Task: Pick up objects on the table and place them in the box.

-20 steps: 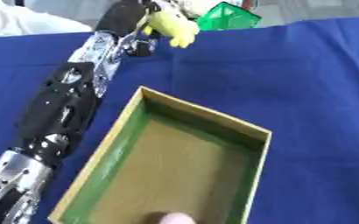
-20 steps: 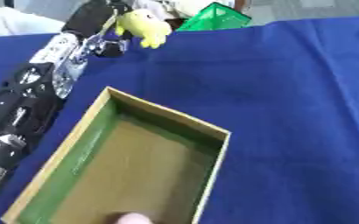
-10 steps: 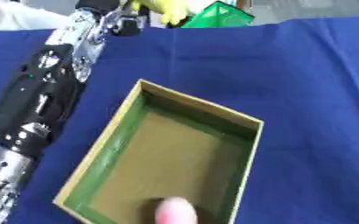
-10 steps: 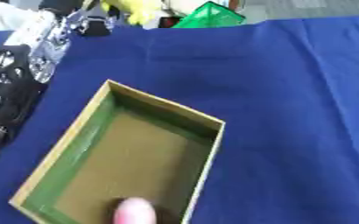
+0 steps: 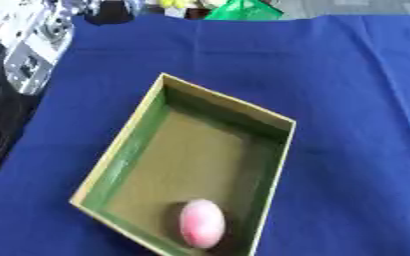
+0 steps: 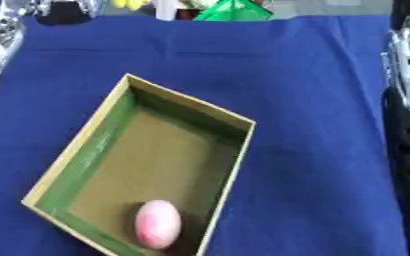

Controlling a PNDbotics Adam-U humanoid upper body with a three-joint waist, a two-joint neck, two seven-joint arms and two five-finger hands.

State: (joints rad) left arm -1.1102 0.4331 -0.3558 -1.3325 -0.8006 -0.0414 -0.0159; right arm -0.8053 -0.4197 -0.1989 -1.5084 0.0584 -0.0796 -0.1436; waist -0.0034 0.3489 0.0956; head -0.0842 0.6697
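Pink egg-shaped object (image 5: 201, 223) inside the box (image 5: 226, 98), lying on the floor at the near end, close to the right wall. One item therefore counted as placed.

Change over the last second: whole field shifted, table and box alike, so read as head tilt, not as movement of the things. Box now seen almost whole, open, skewed on the blue cloth (image 5: 348, 75); pink object, a sliver at the bottom edge a second ago, now in full view.

Yellow object (image 6: 130, 4) raised to the very top edge mostly by the left hand; only a scrap showing, just left of the green object (image 5: 242, 10). A second ago seen at the left hand; now held clear of the table.

Left hand (image 5: 108, 9) only a dark shape at the top edge, beside the yellow scrap. Fingers not visible: spread, curled or pinching, cannot tell. Left arm (image 5: 33, 50) along the left edge, reaching to the far side, well apart from the box.

Right arm (image 6: 408, 75) newly at the right edge of the right eye view; hand not made out, state cannot be told.

Judgement: yellow and green objects outstanding at the far edge; transfer of the yellow one probably in hand.
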